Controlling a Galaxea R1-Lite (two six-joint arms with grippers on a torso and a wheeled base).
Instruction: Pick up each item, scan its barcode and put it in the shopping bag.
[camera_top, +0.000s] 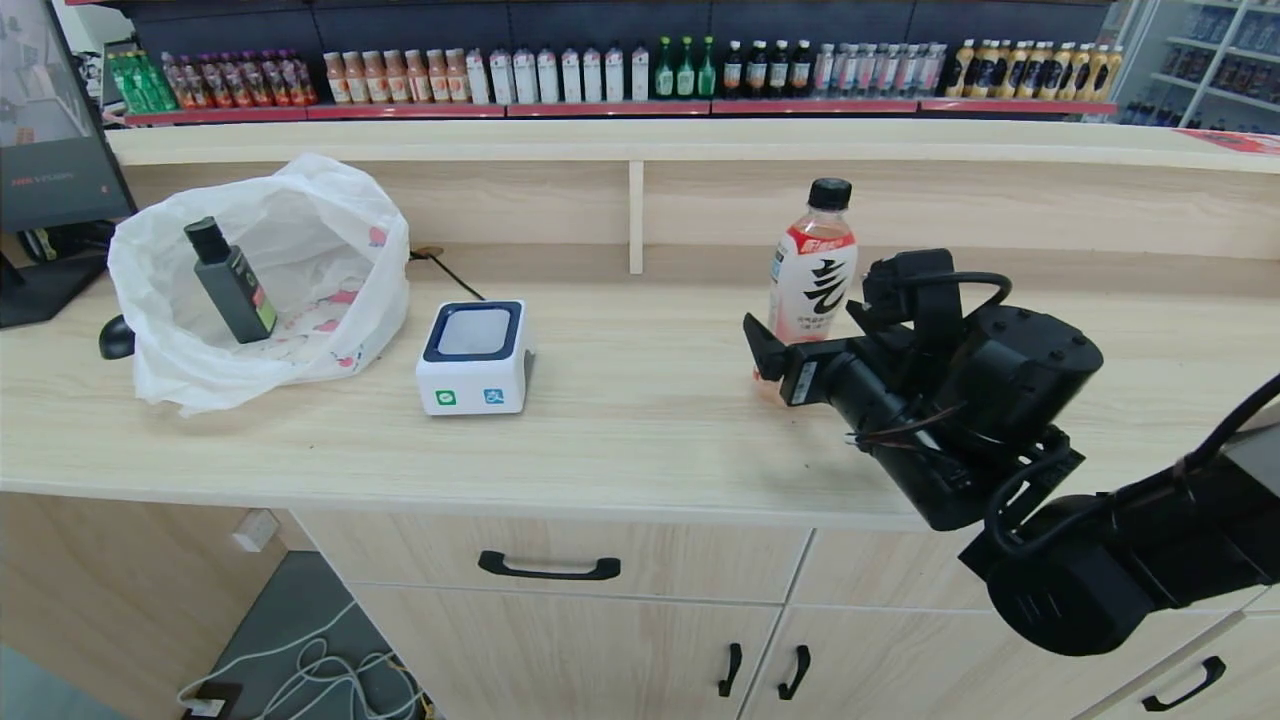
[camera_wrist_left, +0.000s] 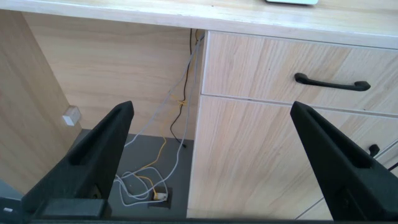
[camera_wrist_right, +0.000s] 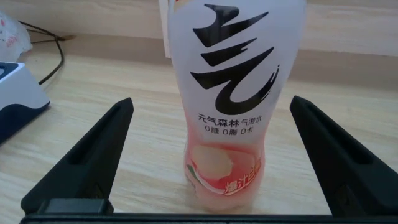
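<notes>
Standing upright at 3 o'clock from the scanner (camera_top: 473, 357), the drink bottle (camera_top: 812, 275) faces the right gripper (camera_wrist_right: 211, 106), jaws spread, nothing held; an off-centre closure could topple it.

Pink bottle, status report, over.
Right claw open, flanking the bottle, not touching. Left claw open, in front of the counter. Bottle upright; nothing between it and the scanner.

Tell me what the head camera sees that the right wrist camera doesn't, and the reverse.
The head camera adds most of the shopping bag with a dark bottle inside, the shelf of drinks behind and the drawers below. The right wrist camera adds the fruit picture low on the drink bottle, between the fingers of the open right claw. Both share that bottle, the white scanner and the wooden counter.
</notes>
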